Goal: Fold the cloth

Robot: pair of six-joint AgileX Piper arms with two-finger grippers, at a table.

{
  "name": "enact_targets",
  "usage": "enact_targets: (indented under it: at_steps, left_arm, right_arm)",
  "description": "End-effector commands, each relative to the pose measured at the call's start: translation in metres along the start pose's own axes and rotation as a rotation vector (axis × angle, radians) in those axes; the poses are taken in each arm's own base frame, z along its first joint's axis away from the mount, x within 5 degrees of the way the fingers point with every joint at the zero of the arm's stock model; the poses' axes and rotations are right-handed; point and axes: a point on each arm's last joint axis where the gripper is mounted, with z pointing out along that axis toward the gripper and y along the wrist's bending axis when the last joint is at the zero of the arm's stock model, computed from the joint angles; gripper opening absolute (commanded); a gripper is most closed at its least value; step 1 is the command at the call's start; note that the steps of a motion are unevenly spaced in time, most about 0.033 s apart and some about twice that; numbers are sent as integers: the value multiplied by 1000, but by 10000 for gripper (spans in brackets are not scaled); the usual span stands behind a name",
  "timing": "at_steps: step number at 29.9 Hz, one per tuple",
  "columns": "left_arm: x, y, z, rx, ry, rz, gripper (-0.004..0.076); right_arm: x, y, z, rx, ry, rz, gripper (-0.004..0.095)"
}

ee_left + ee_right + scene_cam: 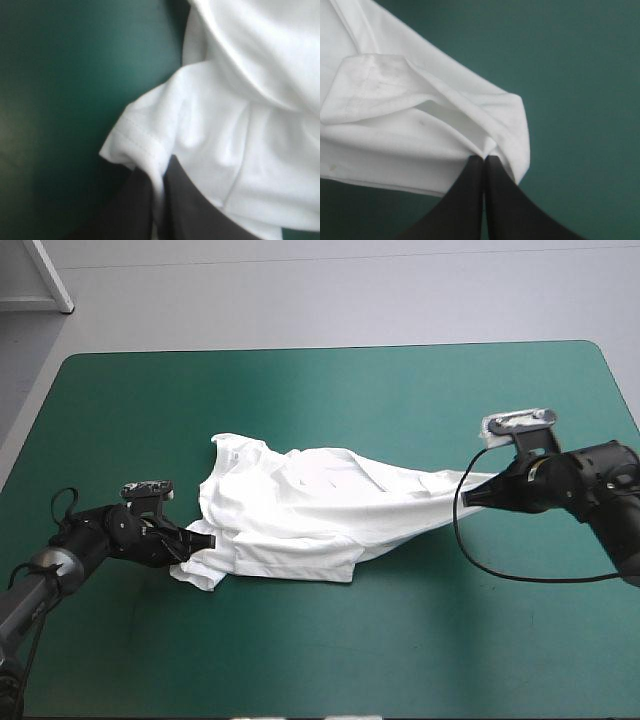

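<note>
The white T-shirt [300, 510] lies rumpled at the middle of the teal-green table [320, 660], drawn out between the two arms. The left gripper [205, 540] is pinched nearly closed on a sleeve hem on the side toward the table's left edge. The right gripper [470, 498], its jaws likewise all but together, grips a hemmed corner stretched toward the right edge.

White T-shirt [300, 510], teal-green cover [330, 390], black fingers [510, 215].
</note>
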Motion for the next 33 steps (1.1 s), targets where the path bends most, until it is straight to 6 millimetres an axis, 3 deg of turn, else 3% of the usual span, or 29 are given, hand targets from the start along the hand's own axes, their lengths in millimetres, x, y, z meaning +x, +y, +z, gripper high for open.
enact_targets:
  at_steps: [1,6,12,18,21,25,28,33]
  left_arm:
    - [-19,-13,-58,29,-166,51,-10]
    - [-38,-34,-169,60,-451,135,-10]
    - [-38,-51,-302,-3,-771,247,-10]
    - [-17,-51,-398,-185,-1014,291,-10]
    - [-3,-49,-431,-272,-1120,282,-10]
    - [14,-45,-456,-348,-1184,257,-10]
    - [17,-43,-457,-364,-1166,245,-10]
    - [11,-43,-446,-350,-1110,248,-10]
  right_arm:
    - [-18,-12,-65,82,-168,-3,-18]
    - [-30,-21,-119,139,-273,16,-18]
    - [-39,-28,-186,167,-439,39,-18]
    - [-33,-40,-262,261,-676,85,-18]
    - [-23,-46,-298,311,-796,122,-18]
    - [-9,-52,-331,366,-910,168,-18]
    - [2,-53,-346,365,-959,180,-18]
    - [3,-48,-345,310,-960,168,-18]
